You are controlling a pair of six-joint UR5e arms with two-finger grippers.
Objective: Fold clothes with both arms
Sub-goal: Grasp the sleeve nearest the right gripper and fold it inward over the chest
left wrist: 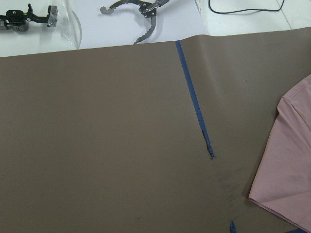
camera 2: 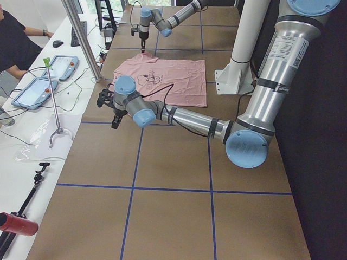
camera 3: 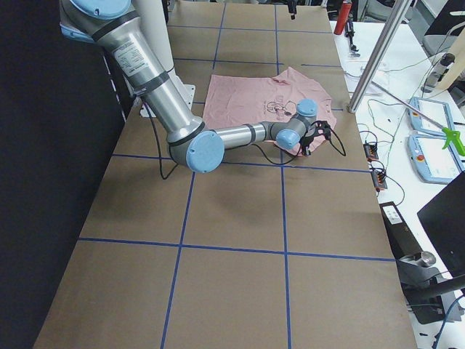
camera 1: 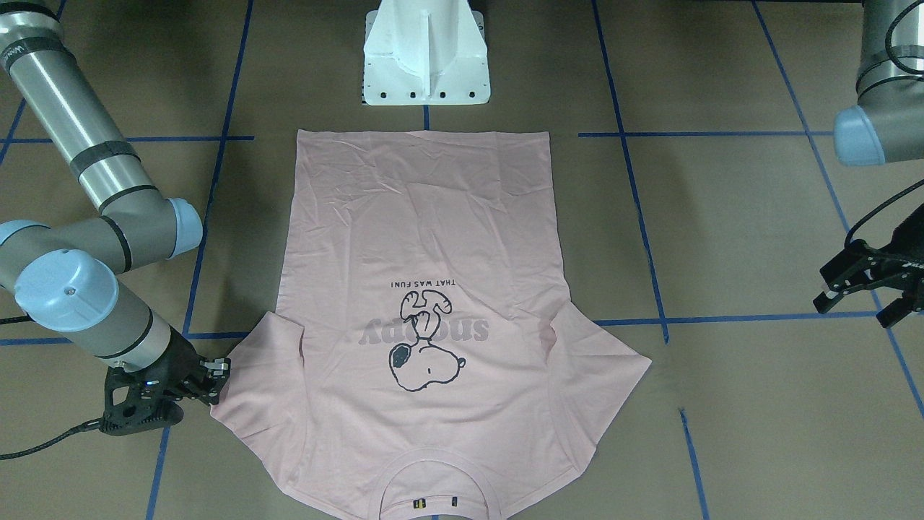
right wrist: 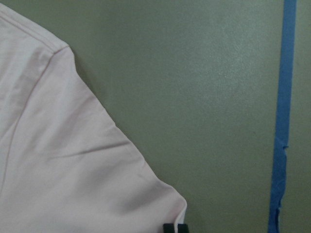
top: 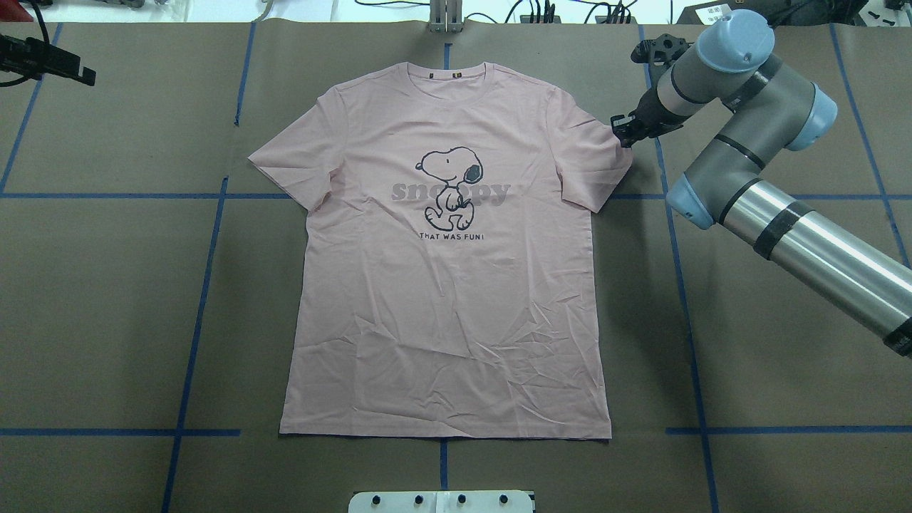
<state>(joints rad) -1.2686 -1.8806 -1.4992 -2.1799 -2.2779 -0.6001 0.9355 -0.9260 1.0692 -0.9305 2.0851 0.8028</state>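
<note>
The pale pink T-shirt [top: 442, 299] lies flat and face up on the brown table, collar on the far side from the robot and both sleeves spread. My right gripper [top: 622, 132] is down at the outer hem of the sleeve on my right. In the right wrist view its fingertips [right wrist: 175, 227] sit close together at the sleeve [right wrist: 58, 160] corner, shut on the edge. My left gripper [camera 1: 863, 300] hovers open, well off the other sleeve [camera 1: 606, 375], holding nothing. The left wrist view shows only that sleeve's edge [left wrist: 291, 165].
The white pedestal base [camera 1: 426, 65] stands just behind the shirt's hem. Blue tape lines [top: 192, 313] grid the table. Past the far edge is a white bench with tablets [camera 2: 46, 76], cables and tools [left wrist: 141, 14], and a seated person [camera 2: 13, 43].
</note>
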